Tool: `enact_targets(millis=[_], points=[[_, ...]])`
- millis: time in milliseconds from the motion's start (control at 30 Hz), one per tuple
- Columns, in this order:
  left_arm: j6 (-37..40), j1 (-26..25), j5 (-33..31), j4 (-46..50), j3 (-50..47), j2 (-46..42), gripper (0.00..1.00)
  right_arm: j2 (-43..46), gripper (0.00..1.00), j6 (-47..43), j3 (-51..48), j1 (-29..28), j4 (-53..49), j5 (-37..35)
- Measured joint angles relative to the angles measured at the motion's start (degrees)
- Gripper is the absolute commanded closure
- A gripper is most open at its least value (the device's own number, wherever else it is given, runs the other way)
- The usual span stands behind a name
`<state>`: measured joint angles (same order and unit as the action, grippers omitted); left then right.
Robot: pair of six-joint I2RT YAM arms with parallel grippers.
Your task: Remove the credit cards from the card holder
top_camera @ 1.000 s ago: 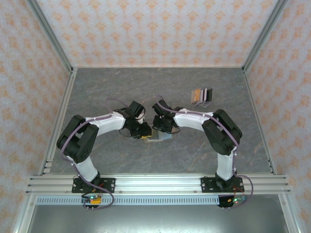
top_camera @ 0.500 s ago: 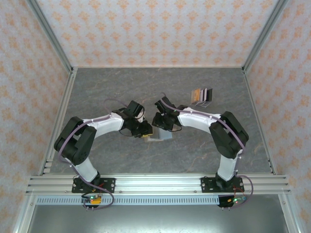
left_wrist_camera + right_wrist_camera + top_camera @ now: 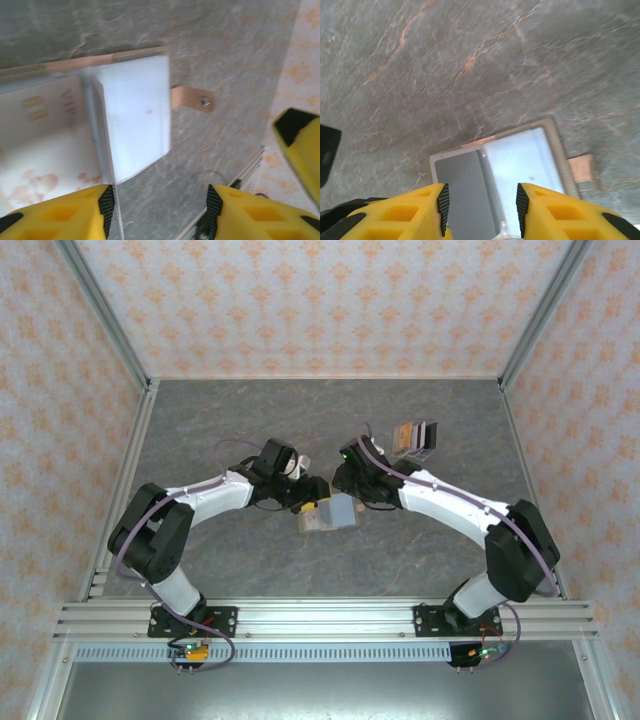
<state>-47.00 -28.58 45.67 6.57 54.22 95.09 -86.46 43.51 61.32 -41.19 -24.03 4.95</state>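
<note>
One card holder open flat, lengthwise left-right.

The card holder is cut off at left, its card blurred.

Grey marbled tabletop, veined with faint orange streaks. Around it, pale walls printed with orange motifs, and aluminium posts at the back corners. Along the near edge, a ribbed aluminium rail — below that, a plain grey metal sheet.
</note>
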Motion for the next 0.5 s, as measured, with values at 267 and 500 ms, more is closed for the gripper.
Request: enact_targets(millis=[267, 500], points=[[-1.57, -1.53, 1.49, -2.99, 4.68, 4.50, 0.35, 2.82, 0.56, -0.02, -0.68, 0.37, -1.73, -4.74], [-1.49, -1.38, 0.13, -1.97, 5.46, 5.64, 0.31, 2.43, 0.62, -0.72, -0.68, 0.50, -1.95, -4.59]])
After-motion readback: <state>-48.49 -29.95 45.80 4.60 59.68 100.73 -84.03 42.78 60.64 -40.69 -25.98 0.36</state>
